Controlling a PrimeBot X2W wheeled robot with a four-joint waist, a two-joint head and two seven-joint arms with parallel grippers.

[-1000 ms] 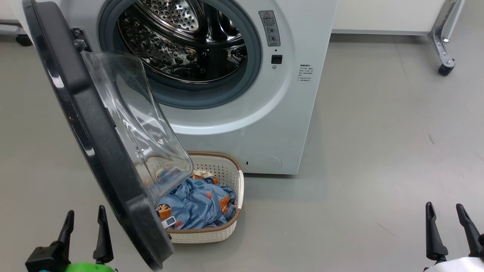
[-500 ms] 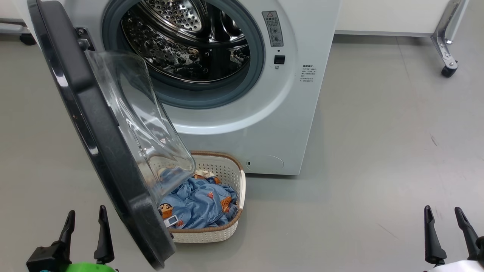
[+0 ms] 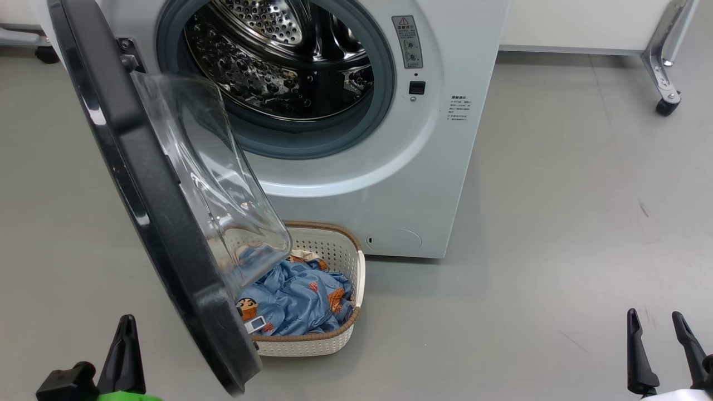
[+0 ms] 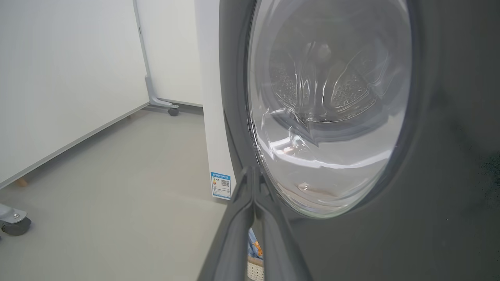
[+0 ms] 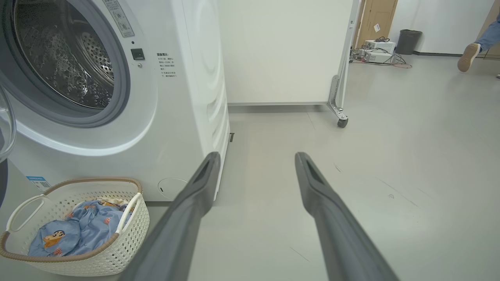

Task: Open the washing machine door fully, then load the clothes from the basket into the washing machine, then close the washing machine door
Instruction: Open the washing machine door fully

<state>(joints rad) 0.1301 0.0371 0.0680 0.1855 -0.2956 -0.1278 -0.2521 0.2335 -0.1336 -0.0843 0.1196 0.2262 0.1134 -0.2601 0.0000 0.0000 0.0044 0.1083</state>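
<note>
- Washing machine door (image 3: pixel 146 189) is part open, not fully. From the head view it's edge-on: hinge end at upper left on the washing machine (image 3: pixel 390 184), free edge low and close to the robot.
- Left gripper (image 3: pixel 128 323) is clenched, fingers pressed together, nothing in them. It sits just left of the door's free edge, on the outer-face side. Floor shows between them, so near but apart.
- Left wrist view: the closed fingers aim at the outer face, about where the black rim meets the glass.
- Right gripper (image 3: pixel 654 317) is spread wide and empty, well apart at the far right, on the door's inner side.
- Left arm is clearly the nearer one to the door.
- Key relation: the door swings wider toward the left gripper's side. My read: a push on the outer face would shut it, so the gripper needs the free edge or the inner side.
- Basket (image 3: pixel 334 253) is on the floor just in front of the machine's base, clothes (image 3: pixel 301 301) inside. The door's glass bowl hangs over its left part, so door first, clothes after.
- Drum (image 3: pixel 278 61) looks empty.
</note>
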